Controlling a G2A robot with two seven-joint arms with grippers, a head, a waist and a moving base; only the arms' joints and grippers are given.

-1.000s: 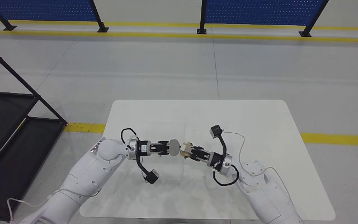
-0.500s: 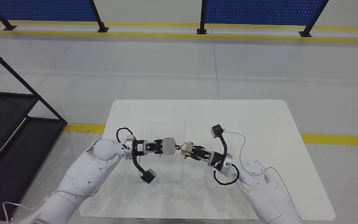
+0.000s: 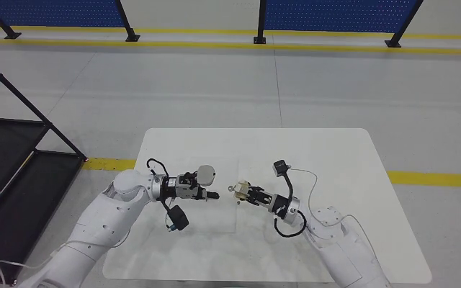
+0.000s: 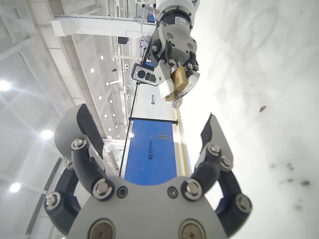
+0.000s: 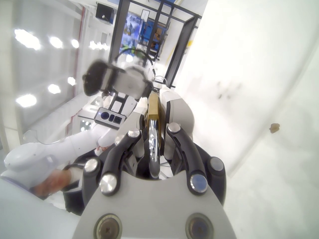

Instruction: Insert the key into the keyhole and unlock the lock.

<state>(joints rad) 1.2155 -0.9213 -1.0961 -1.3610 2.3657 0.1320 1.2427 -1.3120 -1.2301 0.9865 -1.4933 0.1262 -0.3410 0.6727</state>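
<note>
My right gripper (image 3: 241, 191) hovers over the middle of the white table (image 3: 331, 155), shut on a brass padlock (image 3: 243, 189). In the right wrist view the padlock (image 5: 152, 105) sits between the white pads (image 5: 174, 100), silver shackle toward the wrist. A small silver key (image 4: 177, 103) sticks out of the padlock's (image 4: 180, 79) lower end, toward my left gripper. My left gripper (image 3: 214, 195) is a short gap to the left of the key (image 3: 232, 190), open and holding nothing. Its ribbed fingers (image 4: 89, 131) stand wide apart in the left wrist view.
A black metal rack (image 3: 29, 165) stands on the floor left of the table. Blue barrier panels (image 3: 338, 14) line the back. A small brown fleck (image 4: 262, 108) lies on the tabletop near the grippers.
My left gripper was at the padlock a second ago; it has backed off to the left, turned and opened. The key stays in the padlock. The right gripper has barely moved.
</note>
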